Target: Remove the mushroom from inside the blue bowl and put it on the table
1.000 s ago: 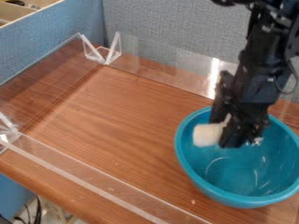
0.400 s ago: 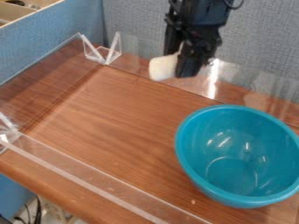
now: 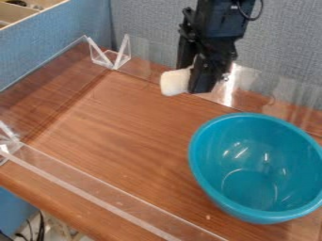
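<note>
My gripper [image 3: 189, 79] hangs over the far middle of the table [image 3: 120, 132], shut on the mushroom [image 3: 175, 81]. Only the cream-white stem shows, sticking out to the left of the black fingers [image 3: 201, 75]; the cap is hidden by them. The mushroom is held in the air above the wood, left of and behind the blue bowl [image 3: 258, 169]. The bowl sits at the right front of the table with nothing inside it.
Low clear acrylic walls [image 3: 75, 184] edge the table, with clear brackets [image 3: 111, 55] at the far left corner. A blue partition [image 3: 56, 52] stands at the back left. Bare wood lies left of the bowl.
One second ago the gripper was down in the bowl on the mushroom. It has lifted it out and carried it left and back; since the last frame it has sunk slightly.
</note>
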`<state>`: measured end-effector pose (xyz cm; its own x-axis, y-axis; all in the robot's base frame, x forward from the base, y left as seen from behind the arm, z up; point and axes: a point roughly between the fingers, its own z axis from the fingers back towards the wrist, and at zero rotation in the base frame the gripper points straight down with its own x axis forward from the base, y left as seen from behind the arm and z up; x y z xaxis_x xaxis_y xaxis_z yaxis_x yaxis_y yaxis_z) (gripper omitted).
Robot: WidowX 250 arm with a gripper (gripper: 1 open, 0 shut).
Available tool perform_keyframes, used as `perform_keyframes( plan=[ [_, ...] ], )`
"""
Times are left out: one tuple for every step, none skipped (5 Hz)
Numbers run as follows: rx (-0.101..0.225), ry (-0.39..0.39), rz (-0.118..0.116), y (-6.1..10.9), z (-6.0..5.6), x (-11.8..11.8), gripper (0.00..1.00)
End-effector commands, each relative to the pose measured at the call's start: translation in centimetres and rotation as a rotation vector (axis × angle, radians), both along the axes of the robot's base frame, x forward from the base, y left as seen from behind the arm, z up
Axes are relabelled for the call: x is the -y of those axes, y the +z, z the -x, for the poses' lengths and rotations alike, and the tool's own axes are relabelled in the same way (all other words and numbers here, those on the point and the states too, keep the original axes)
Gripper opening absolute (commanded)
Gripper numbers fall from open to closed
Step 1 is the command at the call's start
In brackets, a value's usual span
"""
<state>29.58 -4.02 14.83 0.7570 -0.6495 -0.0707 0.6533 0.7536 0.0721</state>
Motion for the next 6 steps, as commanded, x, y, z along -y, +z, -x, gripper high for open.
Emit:
perform_keyframes(
  plan=[
    [0.074,-0.038,0.018,2.0,0.2,0.6,0.0],
    [0.077,-0.074,0.027,2.0,0.4,1.4,0.0],
    [0.092,-0.1,0.033,2.4,0.4,2.0,0.0],
    [0.105,-0.123,0.039,2.6,0.1,2.7,0.0],
    [0.116,-0.151,0.044,2.8,-0.1,3.4,0.0],
    [0.135,-0.182,0.051,3.2,-0.7,4.3,0.0]
  ],
)
